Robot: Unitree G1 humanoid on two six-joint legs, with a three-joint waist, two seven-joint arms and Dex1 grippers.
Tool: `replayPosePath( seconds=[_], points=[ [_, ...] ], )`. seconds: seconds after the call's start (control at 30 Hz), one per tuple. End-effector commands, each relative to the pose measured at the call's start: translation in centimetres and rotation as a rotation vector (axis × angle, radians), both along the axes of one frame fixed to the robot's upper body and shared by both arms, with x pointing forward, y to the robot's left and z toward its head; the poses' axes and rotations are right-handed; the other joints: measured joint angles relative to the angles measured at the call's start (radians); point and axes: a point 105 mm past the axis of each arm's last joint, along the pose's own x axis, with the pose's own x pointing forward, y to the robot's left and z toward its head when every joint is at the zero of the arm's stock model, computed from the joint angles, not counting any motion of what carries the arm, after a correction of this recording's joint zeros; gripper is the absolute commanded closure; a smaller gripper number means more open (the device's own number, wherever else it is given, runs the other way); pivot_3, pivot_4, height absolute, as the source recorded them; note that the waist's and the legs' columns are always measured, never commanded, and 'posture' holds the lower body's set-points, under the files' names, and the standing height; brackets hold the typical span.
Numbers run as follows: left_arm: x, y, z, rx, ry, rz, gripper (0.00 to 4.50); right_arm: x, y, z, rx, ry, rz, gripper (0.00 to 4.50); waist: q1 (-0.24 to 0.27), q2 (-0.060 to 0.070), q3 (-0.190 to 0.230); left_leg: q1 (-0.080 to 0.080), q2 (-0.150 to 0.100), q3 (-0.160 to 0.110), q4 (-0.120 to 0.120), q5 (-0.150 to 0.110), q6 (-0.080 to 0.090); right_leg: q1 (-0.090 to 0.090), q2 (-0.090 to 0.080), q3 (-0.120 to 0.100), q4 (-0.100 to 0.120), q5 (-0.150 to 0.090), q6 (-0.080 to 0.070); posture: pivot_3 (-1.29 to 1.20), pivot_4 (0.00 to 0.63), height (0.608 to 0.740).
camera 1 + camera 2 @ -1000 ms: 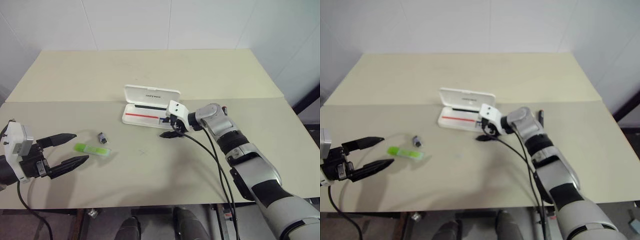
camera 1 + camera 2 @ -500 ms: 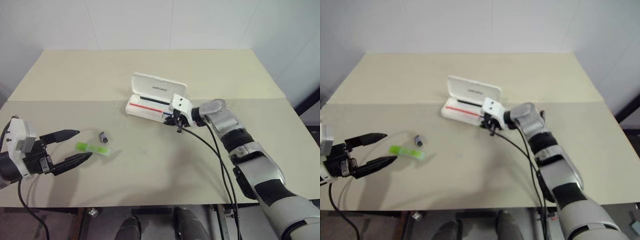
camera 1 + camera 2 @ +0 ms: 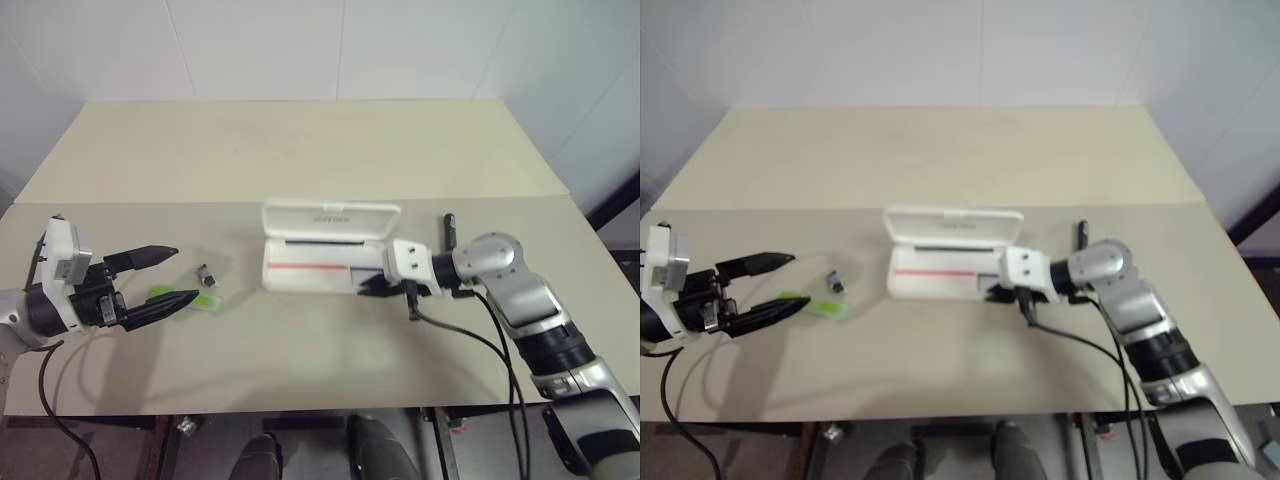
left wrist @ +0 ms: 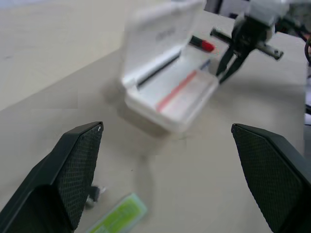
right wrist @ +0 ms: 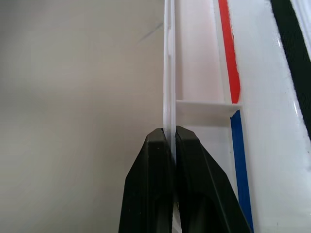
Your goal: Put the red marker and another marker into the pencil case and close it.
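The white pencil case (image 3: 330, 220) lies open in the middle of the table, lid raised at the back, with thin red and blue lines inside. My right gripper (image 3: 366, 291) is shut on the thin front wall of the case near its right end, and its fingers (image 5: 155, 160) pinch that wall. The red marker (image 3: 447, 230) lies on the table just right of the lid, behind my right wrist. The lime-green marker (image 3: 203, 301) lies at the left, partly behind the lower finger of my left gripper (image 3: 188, 273). That gripper is open and holds nothing.
A small dark grey stub (image 3: 206, 274) sits just beyond the green marker, level with my left gripper's fingertips. A seam in the beige table (image 3: 300, 150) runs across behind the case. White walls stand behind the table.
My right gripper shut on the case's wall and pulled it nearer and to the right, turning it square to me. My left gripper edged closer to the green marker.
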Motion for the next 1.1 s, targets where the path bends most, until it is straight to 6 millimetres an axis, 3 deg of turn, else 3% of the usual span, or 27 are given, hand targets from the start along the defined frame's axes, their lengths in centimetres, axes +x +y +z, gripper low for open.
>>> replayPosePath(
  seconds=[0.03, 0.23, 0.53, 0.9, 1.1],
  points=[
    [0.2, -0.2, 0.7, 0.029, -0.036, -0.027, 0.00, -0.8, 1.0, 0.9, 0.001, -0.052, 0.024, 3.92, -0.003, 0.000, 0.000, 0.000, 0.000, 0.000, 0.000, 0.000, 0.000, 0.000, 0.000, 0.000, 0.000, 0.000, 0.000, 0.00, 0.150, 0.740],
    [0.4, -0.4, 0.7, 0.033, -0.032, -0.040, 0.00, -2.1, 1.2, -0.8, -0.050, -0.032, 0.046, 3.92, 0.007, -0.001, 0.000, 0.000, 0.000, -0.001, 0.001, 0.001, 0.000, 0.000, 0.000, 0.000, 0.001, 0.000, 0.000, 0.00, 0.150, 0.740],
    [0.2, -0.3, 0.5, 0.036, -0.023, -0.040, 0.00, -1.8, 1.3, -1.9, -0.053, -0.030, 0.021, 3.92, 0.016, -0.001, 0.000, 0.000, -0.001, -0.001, 0.001, 0.001, 0.000, 0.000, -0.001, 0.000, 0.001, 0.000, 0.000, 0.00, 0.150, 0.740],
    [0.2, -0.5, 0.5, 0.033, -0.022, -0.046, 0.00, -1.8, 0.9, -0.8, -0.013, -0.027, 0.015, 0.06, 0.026, -0.001, -0.001, 0.000, -0.001, -0.001, 0.001, 0.001, 0.000, 0.000, -0.001, 0.000, 0.000, 0.000, 0.000, 0.00, 0.150, 0.740],
    [0.4, -0.8, 0.4, 0.027, -0.023, -0.057, 0.00, -2.3, 0.7, 1.1, 0.087, -0.019, 0.020, 0.02, 0.026, -0.001, -0.001, 0.000, -0.001, -0.001, 0.001, 0.001, 0.000, 0.000, -0.001, 0.000, 0.001, 0.000, 0.000, 0.00, 0.150, 0.740]
  ],
)
